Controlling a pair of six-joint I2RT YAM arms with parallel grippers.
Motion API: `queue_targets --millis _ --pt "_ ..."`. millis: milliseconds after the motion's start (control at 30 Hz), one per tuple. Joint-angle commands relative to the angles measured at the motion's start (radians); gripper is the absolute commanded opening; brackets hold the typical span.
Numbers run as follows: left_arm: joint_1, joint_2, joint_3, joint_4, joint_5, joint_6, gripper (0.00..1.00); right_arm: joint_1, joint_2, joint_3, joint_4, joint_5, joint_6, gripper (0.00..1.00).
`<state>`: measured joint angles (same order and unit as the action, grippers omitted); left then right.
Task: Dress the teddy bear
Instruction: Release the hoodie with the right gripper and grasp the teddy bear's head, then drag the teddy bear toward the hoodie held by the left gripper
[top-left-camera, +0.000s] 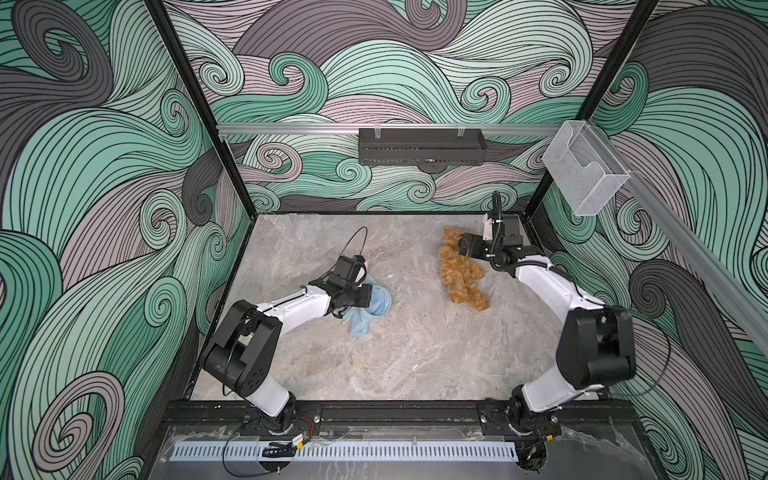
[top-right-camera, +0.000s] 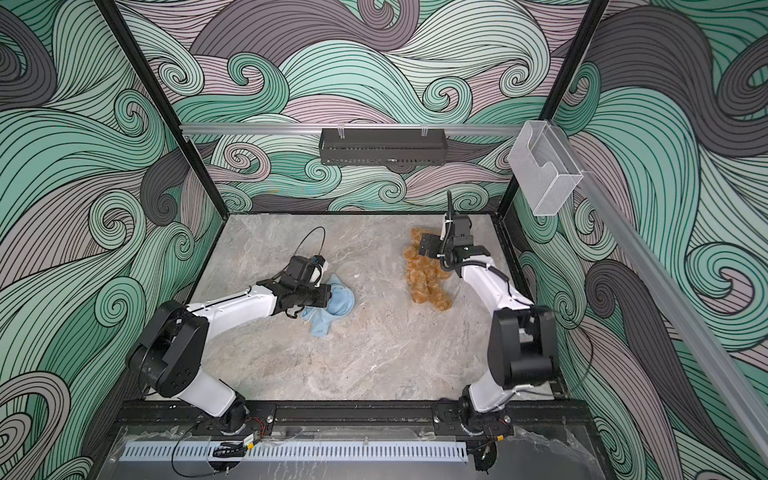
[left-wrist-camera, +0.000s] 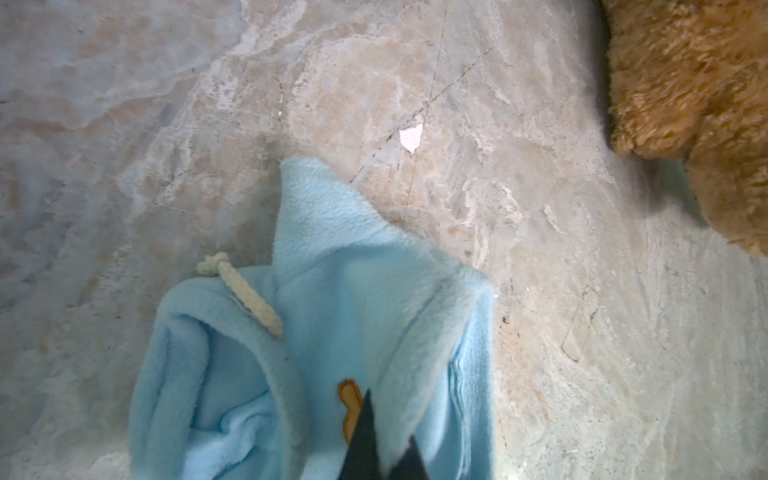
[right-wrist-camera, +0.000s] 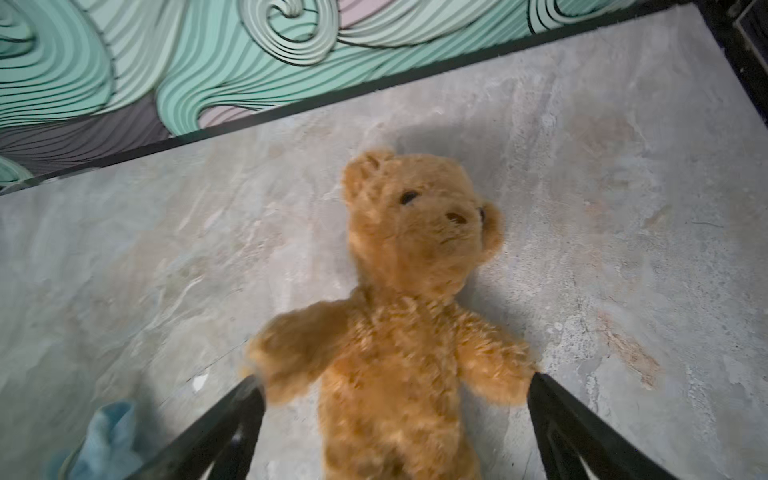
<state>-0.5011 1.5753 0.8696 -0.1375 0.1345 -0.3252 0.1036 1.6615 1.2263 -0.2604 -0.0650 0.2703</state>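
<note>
My left gripper: jaws pinched fully together on a fold of the light blue fleece hoodie, beside its brown patch.
My right gripper: jaws gaping wide either side of the teddy bear, holding nothing.
Teddy bear: face-up at the table's far right, well apart from the hoodie.
Risk: my one-fold pinch may drag the hoodie along bunched, its opening hidden. The drawstring could snag. Closing now might catch only the bear's arms.
Surface: marbled stone tabletop, one white chip.
Room: swirling wave-print walls.
</note>
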Motion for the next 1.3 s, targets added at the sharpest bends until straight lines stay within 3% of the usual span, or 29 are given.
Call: queue_targets --millis 0,167,500,533,600,667,833,967,1067,1133,1267 --pt "0.0 -0.039 0.035 -0.003 -0.009 -0.006 0.0 -0.03 0.117 0.09 -0.042 -0.065 0.03 0.99" --pt "0.001 -0.039 0.041 -0.008 -0.006 -0.003 0.0 -0.03 0.295 0.208 -0.041 -0.106 0.082 0.99" --pt "0.001 -0.027 0.048 -0.013 0.017 -0.008 0.0 -0.027 0.458 0.242 0.147 -0.189 0.147 0.98" --pt "0.001 -0.028 0.047 -0.012 0.016 -0.009 0.0 -0.027 0.465 0.241 0.161 -0.193 0.144 0.93" --pt "0.001 -0.028 0.045 -0.011 0.013 -0.011 0.0 -0.028 0.466 0.238 0.165 -0.206 0.13 0.71" --pt "0.001 -0.029 0.045 -0.014 0.002 -0.013 0.0 -0.026 0.436 0.201 0.177 -0.231 0.112 0.58" --pt "0.003 -0.028 0.043 -0.025 -0.064 -0.028 0.0 0.054 0.271 -0.013 0.172 -0.27 0.055 0.54" --pt "0.005 -0.019 0.046 -0.036 -0.09 -0.02 0.0 0.168 0.113 -0.205 0.139 -0.211 0.003 0.63" --pt "0.007 -0.015 0.048 -0.04 -0.092 -0.016 0.0 0.215 0.016 -0.286 0.126 -0.199 -0.007 0.87" --pt "0.007 -0.009 0.048 -0.037 -0.088 -0.016 0.0 0.225 -0.025 -0.308 0.125 -0.195 -0.008 0.98" --pt "0.008 -0.001 0.047 -0.036 -0.084 -0.019 0.0 0.226 -0.04 -0.305 0.146 -0.208 -0.015 0.99"
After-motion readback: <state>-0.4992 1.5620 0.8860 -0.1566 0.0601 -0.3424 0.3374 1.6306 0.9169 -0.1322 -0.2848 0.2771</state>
